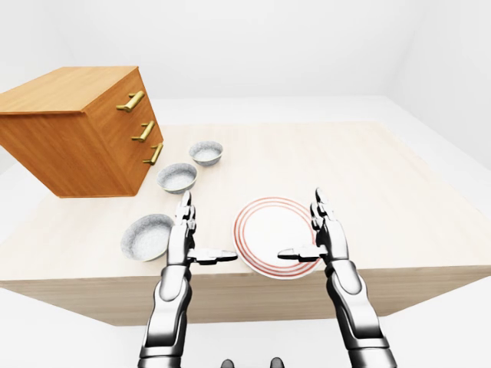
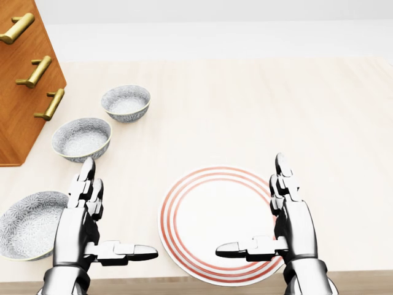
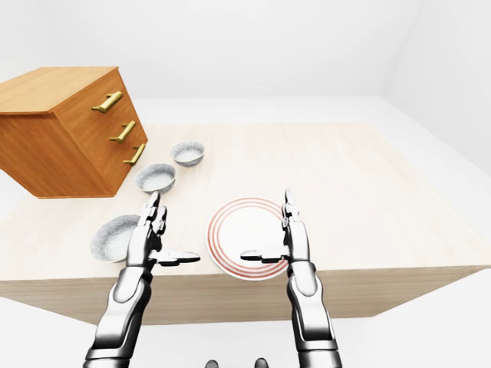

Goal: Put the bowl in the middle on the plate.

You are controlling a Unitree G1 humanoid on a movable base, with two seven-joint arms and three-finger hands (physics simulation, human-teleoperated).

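Two hands spread wide, empty: left hand just left of the plate, right hand at its right rim. In the head view the middle bowl sits up-left of the plate, well apart, between lower bowl and upper bowl.

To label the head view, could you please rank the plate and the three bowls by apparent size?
1. plate
2. bottom-left bowl
3. middle bowl
4. top bowl
The bowls may differ only through nearness to the camera, so their order is unsure.
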